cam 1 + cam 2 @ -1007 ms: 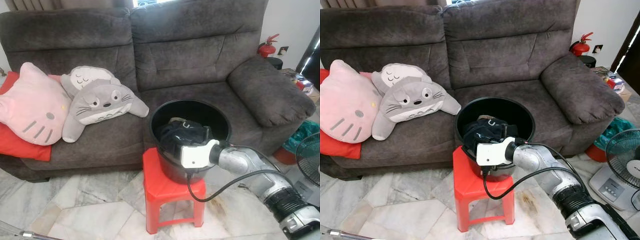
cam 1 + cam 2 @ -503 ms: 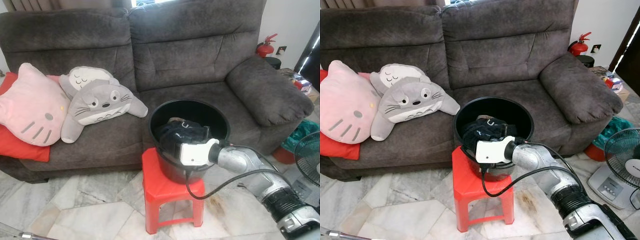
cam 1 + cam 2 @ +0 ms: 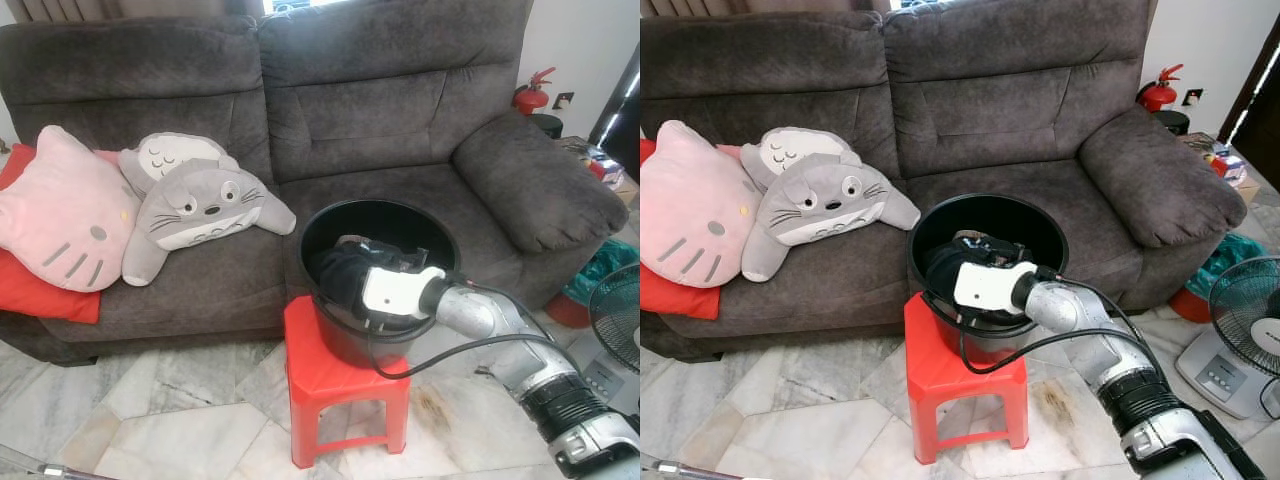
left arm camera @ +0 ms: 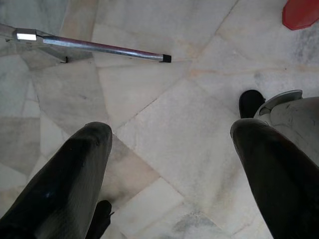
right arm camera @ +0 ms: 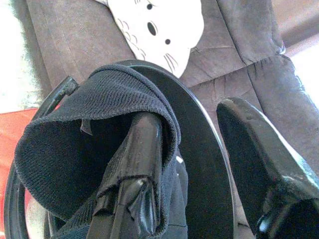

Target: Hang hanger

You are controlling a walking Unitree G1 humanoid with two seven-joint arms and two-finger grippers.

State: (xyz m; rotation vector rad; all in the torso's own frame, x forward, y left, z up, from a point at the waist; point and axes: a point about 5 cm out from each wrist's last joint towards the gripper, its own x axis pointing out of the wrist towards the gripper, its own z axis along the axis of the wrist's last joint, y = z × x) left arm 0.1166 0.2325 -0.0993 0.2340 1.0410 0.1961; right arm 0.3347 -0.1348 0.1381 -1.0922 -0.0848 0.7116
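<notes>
Hanger is not standing out from the dark clothing (image 3: pixel 340 270) that is lying piled in the black bucket (image 3: pixel 385 218); cannot tell it apart there.

Grey sofa (image 3: pixel 400 110) is taking up the back of the scene. Marble floor (image 3: pixel 180 400) is spreading in front of it. A pink cat cushion (image 3: pixel 60 215) is leaning at the sofa's left end, with a red cushion (image 3: pixel 40 290) lying under it and a grey plush toy (image 3: pixel 200 205) lying just beside it. The bucket is sitting on a red stool (image 3: pixel 335 370), which is standing on the floor just in front of the sofa seat. A fan (image 3: pixel 1245 300) is standing on the floor at the right, and a fire extinguisher (image 3: pixel 1158 92) is sitting past the sofa's right armrest.

The right arm is reaching over the bucket's near rim, its white wrist housing (image 3: pixel 395 293) sitting above the clothing. The right gripper (image 5: pixel 187 113) is reaching inside the bucket with its fingers spread: one finger (image 5: pixel 142 149) is sitting tucked under a fold of dark knit cloth (image 5: pixel 75 139), the other finger (image 5: pixel 259 159) is standing apart from it near the bucket wall, not touching the cloth.

The left gripper (image 4: pixel 169 164) is hanging low over the floor, fingers spread wide and holding nothing. A thin metal bar (image 4: pixel 89 46) is lying across the floor beyond it.
</notes>
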